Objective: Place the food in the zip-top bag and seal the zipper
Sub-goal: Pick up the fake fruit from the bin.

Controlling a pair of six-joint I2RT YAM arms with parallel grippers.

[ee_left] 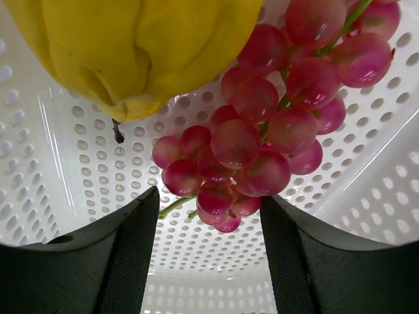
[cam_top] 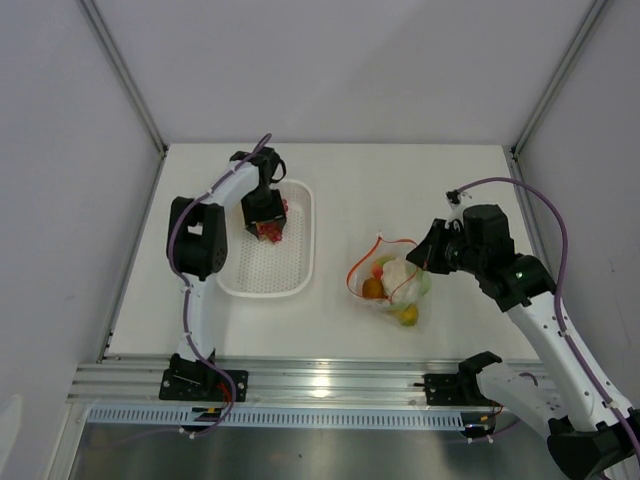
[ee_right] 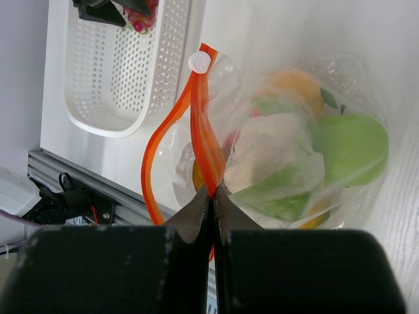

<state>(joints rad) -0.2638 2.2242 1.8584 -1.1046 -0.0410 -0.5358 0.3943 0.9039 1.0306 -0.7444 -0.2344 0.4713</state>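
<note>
Where the right gripper (ee_right: 211, 196) clamps its fingers on the zipper (ee_right: 201, 124), the zip-top bag (ee_right: 340, 72) lies on the table (cam_top: 400, 200) with its mouth gaping. Inside are the cauliflower (ee_right: 275, 147), green apple (ee_right: 350, 147) and an orange fruit (ee_right: 294, 82). Farther off, in the white basket (ee_left: 59, 170), the left gripper (ee_left: 209, 199) holds its fingers apart, flanking the grapes (ee_left: 262, 131) just beside the yellow star fruit.
</note>
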